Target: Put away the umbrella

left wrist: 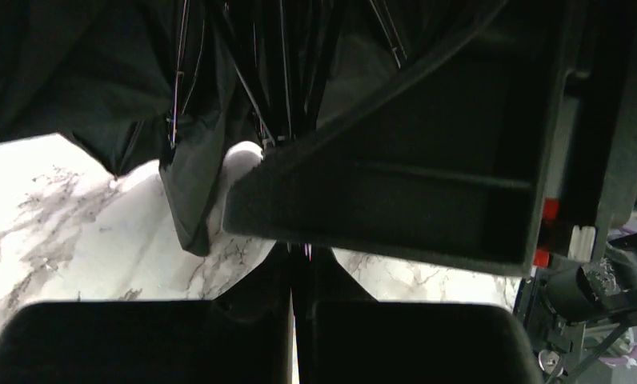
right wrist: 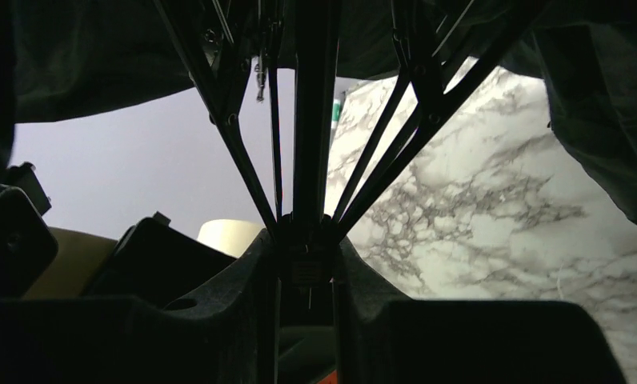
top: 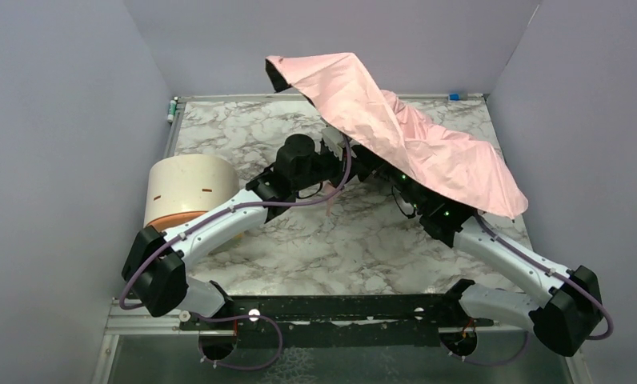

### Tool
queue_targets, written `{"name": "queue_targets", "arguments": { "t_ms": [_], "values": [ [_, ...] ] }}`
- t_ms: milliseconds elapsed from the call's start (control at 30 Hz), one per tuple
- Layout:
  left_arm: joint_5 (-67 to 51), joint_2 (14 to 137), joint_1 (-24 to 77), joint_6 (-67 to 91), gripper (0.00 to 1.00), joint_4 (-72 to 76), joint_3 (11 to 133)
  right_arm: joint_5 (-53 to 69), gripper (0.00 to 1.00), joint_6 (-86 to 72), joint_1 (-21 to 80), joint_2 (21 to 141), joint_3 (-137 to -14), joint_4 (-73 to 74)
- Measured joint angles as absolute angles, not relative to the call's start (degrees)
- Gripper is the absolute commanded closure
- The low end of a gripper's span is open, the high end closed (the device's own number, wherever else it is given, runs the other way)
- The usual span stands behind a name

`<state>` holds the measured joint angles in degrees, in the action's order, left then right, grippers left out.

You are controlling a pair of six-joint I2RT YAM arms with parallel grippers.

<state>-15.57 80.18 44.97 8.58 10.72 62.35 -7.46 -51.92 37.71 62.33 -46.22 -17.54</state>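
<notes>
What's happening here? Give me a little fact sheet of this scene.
umbrella: open, pink canopy tilted over both arms' front ends
right gripper: shut on the umbrella's black shaft, where the ribs meet
left gripper: shut, under the canopy; whether it holds anything is unclear
cream cylinder: lying at the left
table: marble-patterned

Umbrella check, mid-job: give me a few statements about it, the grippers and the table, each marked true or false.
1. The umbrella's pink canopy drapes over the right arm. True.
2. The right gripper hangs open, clear of the umbrella. False: it is closed on the black shaft, where the ribs meet.
3. The cream cylinder sits at the left side of the table. True.
4. The umbrella is fully folded and strapped. False: the canopy is spread and the ribs are splayed.
</notes>
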Motion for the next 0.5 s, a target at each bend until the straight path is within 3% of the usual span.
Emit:
{"name": "queue_targets", "arguments": {
  "t_ms": [167, 300, 400, 500],
  "values": [
    [-15.33, 80.86, 45.01, 9.17, 0.97, 9.52, 62.35, -8.03, 0.99, -55.16, 38.68, 61.98, -42.70, -20.01],
    [-15.38, 80.90, 45.23, 8.91, 0.56, 9.96, 62.35, -8.99, 0.99, -56.10, 38.94, 61.06, -42.11, -20.45],
    [-15.62, 80.88, 45.23, 8.08, 0.44, 11.18, 62.35, -10.35, 1.00, -55.44, 39.00, 60.40, -42.70, -18.50],
    [-15.62, 80.88, 45.10, 7.66, 0.41, 12.36, 62.35, -11.70, 1.00, -52.84, 39.03, 60.31, -45.60, -14.68]
  ]
}}
